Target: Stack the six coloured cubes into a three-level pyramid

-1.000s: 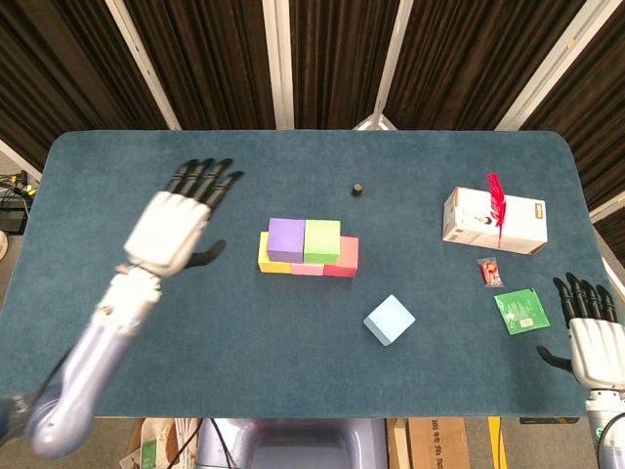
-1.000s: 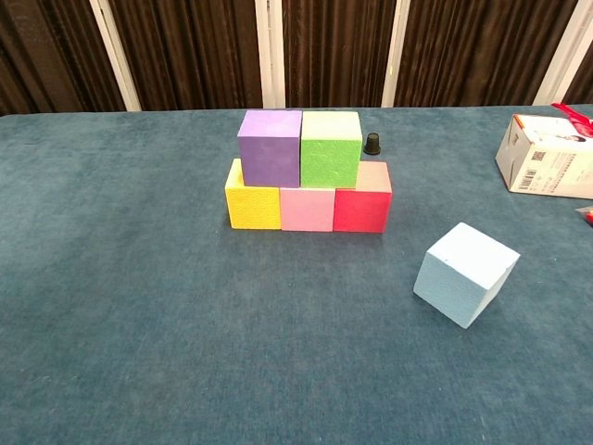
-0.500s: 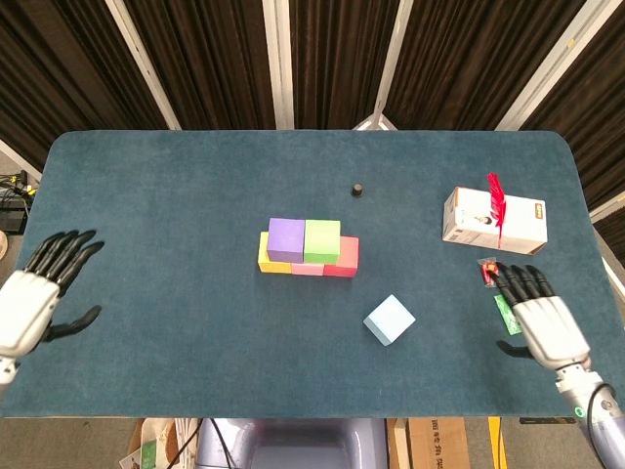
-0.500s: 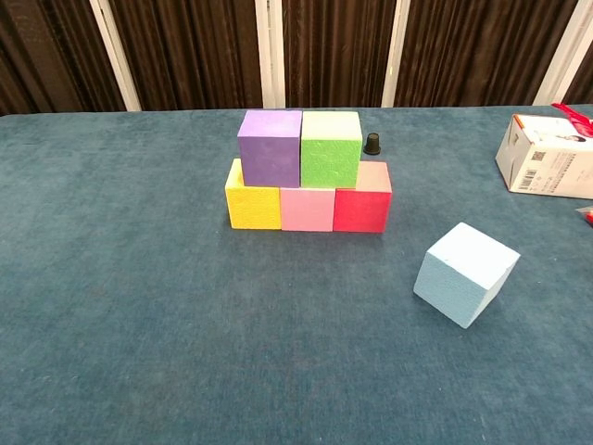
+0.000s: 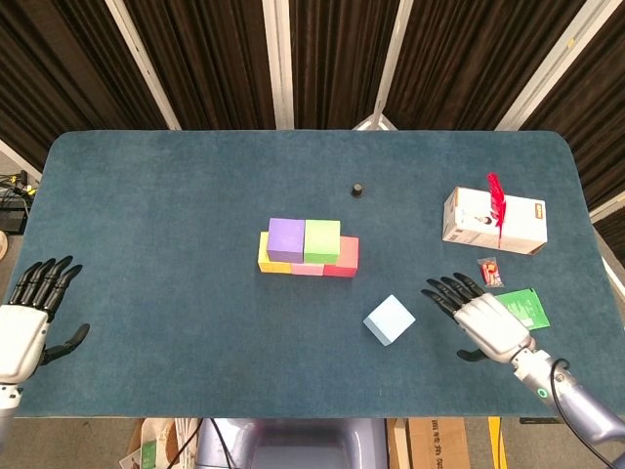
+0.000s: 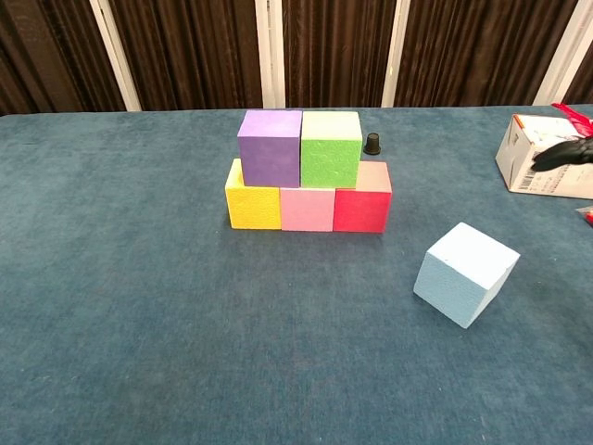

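Note:
Five cubes form two levels mid-table: yellow (image 6: pixel 252 203), pink (image 6: pixel 307 209) and red (image 6: pixel 362 205) below, purple (image 5: pixel 286 238) and green (image 5: pixel 321 235) on top. A light blue cube (image 5: pixel 390 319) lies alone on the table to the right front, turned at an angle. My right hand (image 5: pixel 483 321) hovers just right of the blue cube, open, fingers spread toward it, holding nothing; only its fingertips (image 6: pixel 560 154) show in the chest view. My left hand (image 5: pixel 26 322) is open at the table's front left edge, far from the cubes.
A white box (image 5: pixel 493 220) with a red feather stands at the right. A green packet (image 5: pixel 522 309) and a small red item (image 5: pixel 488 272) lie by my right hand. A small black cap (image 5: pixel 358 189) sits behind the stack.
My right hand has moved left from the table's edge toward the blue cube. My left hand withdrew from beside the stack to the front left edge. The cubes have not moved.

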`<state>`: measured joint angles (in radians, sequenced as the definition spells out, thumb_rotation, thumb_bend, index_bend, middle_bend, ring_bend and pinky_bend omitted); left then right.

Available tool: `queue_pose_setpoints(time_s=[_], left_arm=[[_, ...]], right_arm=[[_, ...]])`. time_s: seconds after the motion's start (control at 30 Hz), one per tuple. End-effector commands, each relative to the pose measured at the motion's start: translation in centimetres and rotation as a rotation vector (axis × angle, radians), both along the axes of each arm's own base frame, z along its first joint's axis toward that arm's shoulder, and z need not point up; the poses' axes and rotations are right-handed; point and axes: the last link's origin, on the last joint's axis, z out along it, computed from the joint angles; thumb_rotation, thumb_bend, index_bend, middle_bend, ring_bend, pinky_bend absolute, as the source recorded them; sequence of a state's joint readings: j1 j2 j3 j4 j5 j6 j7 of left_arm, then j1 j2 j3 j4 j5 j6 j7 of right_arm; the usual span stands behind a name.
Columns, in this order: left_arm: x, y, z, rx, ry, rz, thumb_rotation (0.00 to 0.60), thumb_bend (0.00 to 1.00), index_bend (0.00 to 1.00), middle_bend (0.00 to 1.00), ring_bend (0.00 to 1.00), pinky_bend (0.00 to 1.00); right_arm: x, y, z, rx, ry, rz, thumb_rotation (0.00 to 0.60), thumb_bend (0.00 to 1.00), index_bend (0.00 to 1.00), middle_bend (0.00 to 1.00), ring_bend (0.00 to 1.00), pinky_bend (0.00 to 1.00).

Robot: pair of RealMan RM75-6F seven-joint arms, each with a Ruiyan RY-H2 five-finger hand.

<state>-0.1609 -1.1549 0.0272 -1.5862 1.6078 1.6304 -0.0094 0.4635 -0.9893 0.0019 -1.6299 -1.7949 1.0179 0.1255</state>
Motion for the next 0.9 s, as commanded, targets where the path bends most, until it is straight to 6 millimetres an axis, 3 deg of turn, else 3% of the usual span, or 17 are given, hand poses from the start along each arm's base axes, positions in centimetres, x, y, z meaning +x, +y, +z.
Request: queue_pose_setpoints(time_s=[0.03,0.9], left_arm=[[-0.5,0.1,-0.4,0.028,0.025,0.024,0.6,0.36,0.09,0.04,0.0,0.0],[-0.9,0.7,-1.7,0.033,0.038,0.083,0.6,0.36,0.1,0.04,0.0,0.0]], right_arm=[[0.3,-0.5,-1.3,0.055,-0.01,0.02,0.6,0.13,0.06,0.05,0.04,0.0],[4.1,-4.7,-6.4,0.153,-0.026,0.103,0.6,0.13,0.1,0.14,0.06,0.0]])
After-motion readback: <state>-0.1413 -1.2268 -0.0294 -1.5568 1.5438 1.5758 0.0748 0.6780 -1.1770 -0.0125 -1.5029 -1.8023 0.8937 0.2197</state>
